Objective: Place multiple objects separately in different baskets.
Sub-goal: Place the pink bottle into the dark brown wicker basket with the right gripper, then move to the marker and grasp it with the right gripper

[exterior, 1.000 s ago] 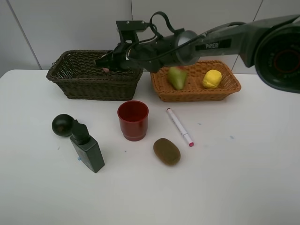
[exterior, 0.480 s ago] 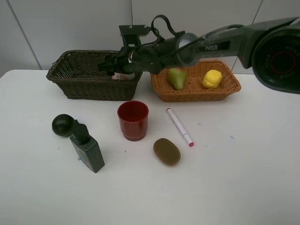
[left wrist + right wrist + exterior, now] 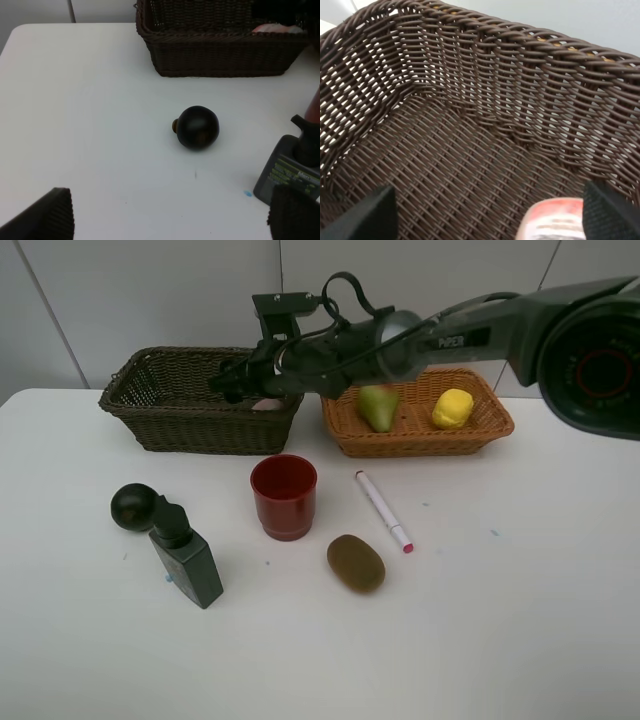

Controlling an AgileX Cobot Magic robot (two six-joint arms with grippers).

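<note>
Right gripper (image 3: 487, 212), jaws spread and empty, hangs over the dark basket (image 3: 200, 425), eleven o'clock from the red cup (image 3: 284, 498); the pink bottle (image 3: 552, 220) lies inside.

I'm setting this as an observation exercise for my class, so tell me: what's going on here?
The right end effector reaches across to the dark brown basket, jaws open above the small pink bottle lying inside it. The pear and lemon sit in the orange-tan basket. The red cup, marker, kiwi, dark round fruit and dark green bottle are on the table, not yet sorted. The left end effector hangs open near the dark round fruit, holding nothing.
</note>
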